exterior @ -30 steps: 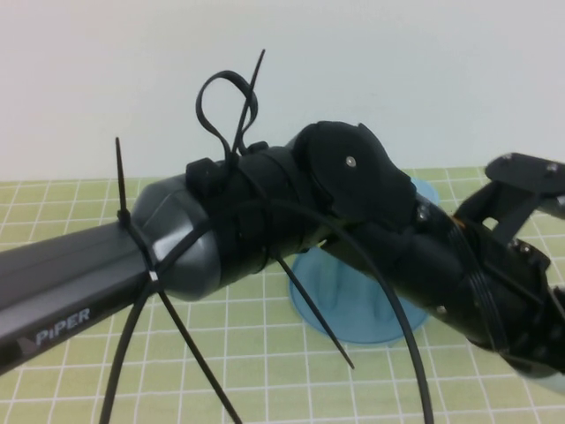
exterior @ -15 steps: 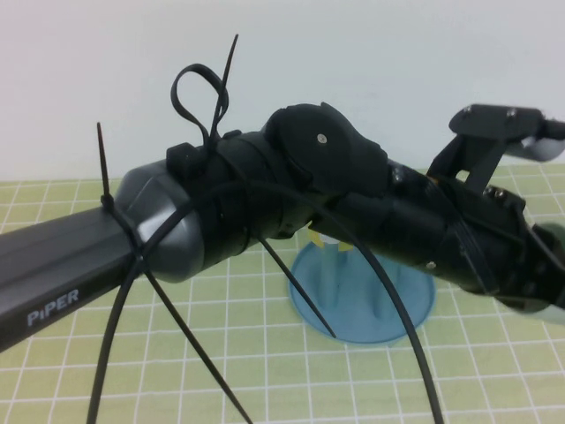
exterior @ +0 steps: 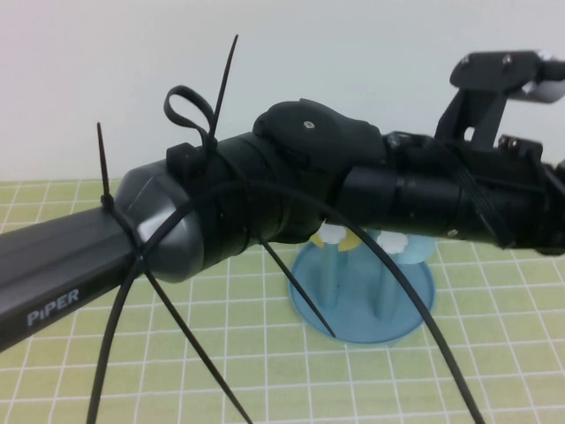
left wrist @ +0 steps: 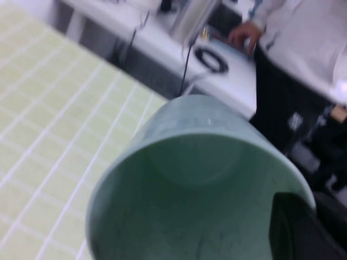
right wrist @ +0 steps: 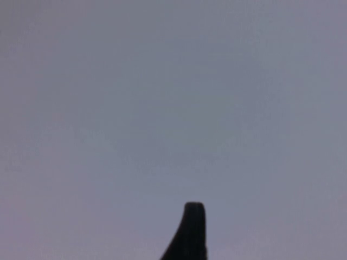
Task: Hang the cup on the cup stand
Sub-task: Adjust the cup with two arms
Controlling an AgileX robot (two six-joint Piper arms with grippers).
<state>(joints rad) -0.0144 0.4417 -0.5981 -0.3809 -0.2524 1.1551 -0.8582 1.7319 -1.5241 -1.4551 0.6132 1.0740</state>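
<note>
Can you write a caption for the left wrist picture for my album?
Left pincer shut on the sage green cup, its open mouth facing the camera, above the checked mat.

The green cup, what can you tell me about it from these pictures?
The cup shows only in the left wrist view: a pale sage-green tumbler, matte and plastic-looking, without a handle, slightly tapered. It is tipped so that its open mouth faces the camera, empty inside. The left gripper, shut on it, holds it above the checked green mat; one dark finger presses at its rim. The right gripper is shut, away from the cup.
</note>
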